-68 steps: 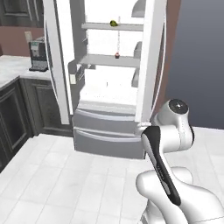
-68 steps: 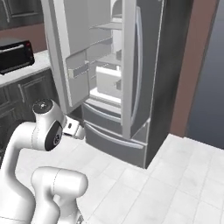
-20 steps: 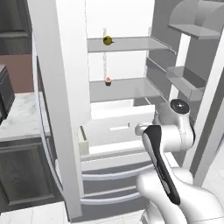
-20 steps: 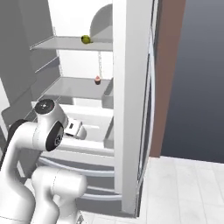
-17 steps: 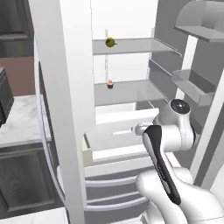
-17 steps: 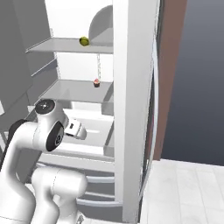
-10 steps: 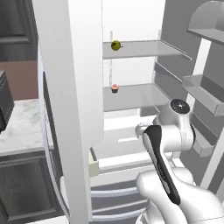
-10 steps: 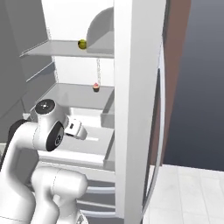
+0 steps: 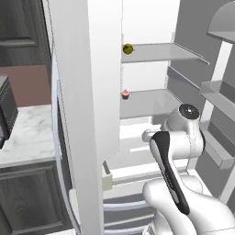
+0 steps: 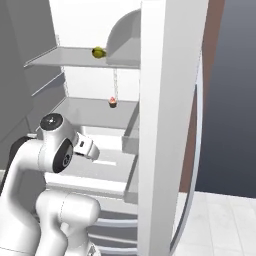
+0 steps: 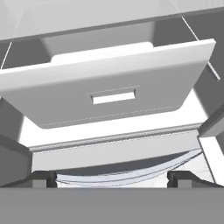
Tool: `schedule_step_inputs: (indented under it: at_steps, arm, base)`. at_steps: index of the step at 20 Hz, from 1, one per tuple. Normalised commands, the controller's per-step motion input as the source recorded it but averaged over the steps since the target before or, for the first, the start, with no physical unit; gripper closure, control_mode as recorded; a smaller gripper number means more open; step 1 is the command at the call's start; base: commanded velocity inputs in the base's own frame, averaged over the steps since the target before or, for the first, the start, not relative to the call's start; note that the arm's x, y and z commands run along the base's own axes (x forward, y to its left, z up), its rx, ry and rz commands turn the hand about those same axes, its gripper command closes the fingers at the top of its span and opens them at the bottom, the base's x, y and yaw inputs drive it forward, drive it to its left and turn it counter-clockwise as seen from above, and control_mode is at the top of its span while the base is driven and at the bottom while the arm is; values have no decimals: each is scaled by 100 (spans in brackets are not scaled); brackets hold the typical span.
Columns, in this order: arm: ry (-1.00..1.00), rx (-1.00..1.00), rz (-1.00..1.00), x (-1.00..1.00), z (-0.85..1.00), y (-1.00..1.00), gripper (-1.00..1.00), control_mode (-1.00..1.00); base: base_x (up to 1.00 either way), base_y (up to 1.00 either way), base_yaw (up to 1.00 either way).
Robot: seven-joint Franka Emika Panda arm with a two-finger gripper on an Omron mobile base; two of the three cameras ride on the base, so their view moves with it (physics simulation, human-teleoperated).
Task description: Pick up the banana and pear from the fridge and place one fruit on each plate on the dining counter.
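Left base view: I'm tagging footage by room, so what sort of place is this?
Most likely a home kitchen: an open fridge with grey shelves, a marble worktop over dark panelled cabinets.

Pear [image 9: 128, 48] on the fridge's [image 9: 87, 92] upper shelf — a cupcake [image 9: 125, 94] below.

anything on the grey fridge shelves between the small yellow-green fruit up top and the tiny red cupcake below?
Nothing: bare white back wall between the yellow-green fruit on the upper shelf and the red cupcake, in both base views.
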Motion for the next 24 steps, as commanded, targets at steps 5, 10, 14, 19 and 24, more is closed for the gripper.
schedule_step_inputs:
  at_steps: [5, 10, 14, 19, 24]
  arm:
    - [0, 0, 0, 0, 0, 0, -100, 100]
    - [0, -3, 0, 0, 1, 3, -100, -100]
    - [-12, -14, -1, 0, 27, 8, -100, -100]
    - [-18, -2, -1, 2, 62, -9, -100, -100]
    - [-11, -1, 0, 0, 97, -6, -100, -100]
  base:
    - [45, 27, 0]
    - [9, 20, 0]
    - [0, 0, 0]
    - [0, 0, 0]
    - [0, 0, 0]
